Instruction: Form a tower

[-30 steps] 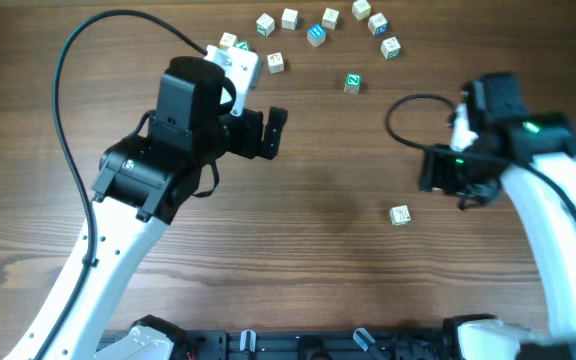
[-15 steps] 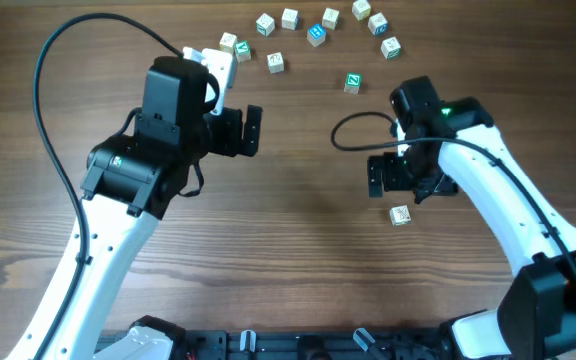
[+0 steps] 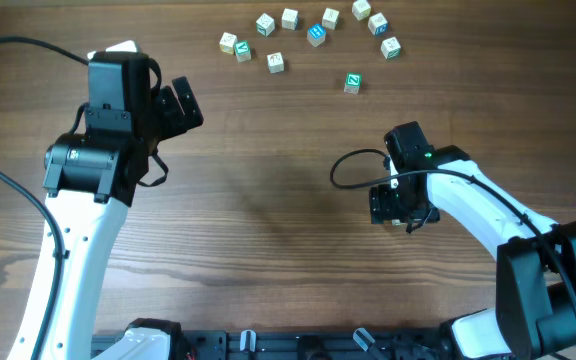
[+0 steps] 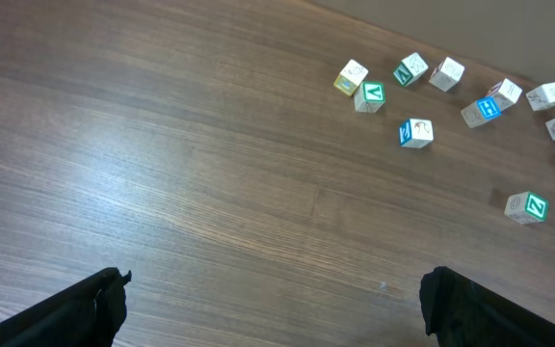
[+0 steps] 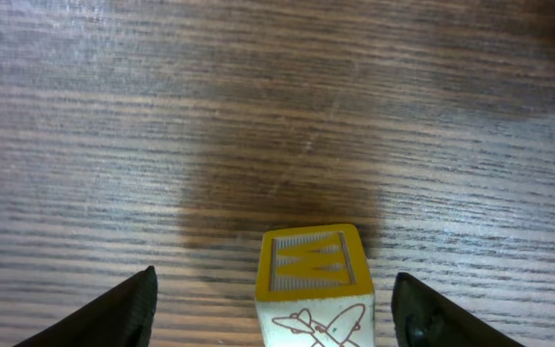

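No tower stands in any view. A single pale wooden cube (image 5: 314,289) with a yellow letter face on top and a red airplane drawing on its near side sits on the table. My right gripper (image 5: 276,301) is open and straddles this cube, with a gap between the cube and each finger. From overhead, the right gripper (image 3: 393,207) hangs right of centre and hides the cube beneath it. My left gripper (image 3: 180,104) is wide open at the upper left and holds nothing. In its wrist view, the left gripper (image 4: 276,294) shows only bare wood between its fingers.
Several loose letter cubes (image 3: 308,35) with teal, blue and pale faces lie scattered along the far edge. One green-faced cube (image 3: 353,82) lies apart from them, nearer the right arm. The same cubes (image 4: 451,92) appear at the upper right of the left wrist view.
The left arm has swung left, away from the far cubes. The right arm has moved left and down over the single cube, which now sits between its jaws.
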`<action>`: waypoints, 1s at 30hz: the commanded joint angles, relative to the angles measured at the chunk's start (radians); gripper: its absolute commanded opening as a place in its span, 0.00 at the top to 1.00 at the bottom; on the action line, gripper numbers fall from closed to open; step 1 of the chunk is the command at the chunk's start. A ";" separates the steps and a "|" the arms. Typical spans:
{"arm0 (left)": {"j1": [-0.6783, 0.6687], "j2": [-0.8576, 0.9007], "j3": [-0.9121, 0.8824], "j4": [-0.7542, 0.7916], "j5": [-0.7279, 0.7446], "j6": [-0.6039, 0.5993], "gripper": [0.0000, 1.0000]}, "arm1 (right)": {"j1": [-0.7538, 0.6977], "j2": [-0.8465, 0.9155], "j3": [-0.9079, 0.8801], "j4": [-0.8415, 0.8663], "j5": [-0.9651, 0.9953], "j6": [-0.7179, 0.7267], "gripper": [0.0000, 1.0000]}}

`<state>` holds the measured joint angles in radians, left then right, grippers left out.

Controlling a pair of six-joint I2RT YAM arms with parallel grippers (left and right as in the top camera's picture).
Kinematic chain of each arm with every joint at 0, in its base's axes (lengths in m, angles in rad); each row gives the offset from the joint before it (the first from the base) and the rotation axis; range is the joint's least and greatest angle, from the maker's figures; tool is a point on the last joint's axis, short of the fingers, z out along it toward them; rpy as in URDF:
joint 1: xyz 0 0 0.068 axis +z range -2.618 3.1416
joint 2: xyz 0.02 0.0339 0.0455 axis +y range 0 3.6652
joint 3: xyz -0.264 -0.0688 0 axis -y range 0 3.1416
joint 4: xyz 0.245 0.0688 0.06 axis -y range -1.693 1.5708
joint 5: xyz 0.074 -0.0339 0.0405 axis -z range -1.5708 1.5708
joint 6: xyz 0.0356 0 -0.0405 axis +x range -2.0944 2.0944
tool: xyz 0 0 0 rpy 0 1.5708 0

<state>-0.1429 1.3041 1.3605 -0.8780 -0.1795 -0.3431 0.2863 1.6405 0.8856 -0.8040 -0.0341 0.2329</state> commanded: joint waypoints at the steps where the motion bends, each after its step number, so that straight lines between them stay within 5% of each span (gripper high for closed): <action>1: 0.005 0.000 -0.003 -0.007 -0.013 -0.016 0.00 | 0.002 0.006 -0.004 -0.001 -0.011 -0.023 0.40; 4: 0.005 0.000 -0.003 -0.007 -0.013 -0.016 0.00 | 0.002 0.005 -0.004 -0.002 -0.011 -0.023 0.57; 12: 0.005 0.000 -0.003 -0.007 -0.013 -0.016 0.00 | 0.002 0.005 0.067 -0.049 -0.019 0.004 0.78; 22: 0.005 0.000 -0.003 -0.007 -0.013 -0.016 0.00 | -0.022 0.001 0.432 -0.388 0.091 -0.007 0.82; 30: 0.005 0.000 -0.003 -0.007 -0.013 -0.016 0.00 | -0.196 0.001 0.446 -0.431 0.093 -0.156 0.81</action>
<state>-0.1429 1.3041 1.3605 -0.8867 -0.1799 -0.3470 0.1581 1.6413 1.3125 -1.2324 0.0471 0.1268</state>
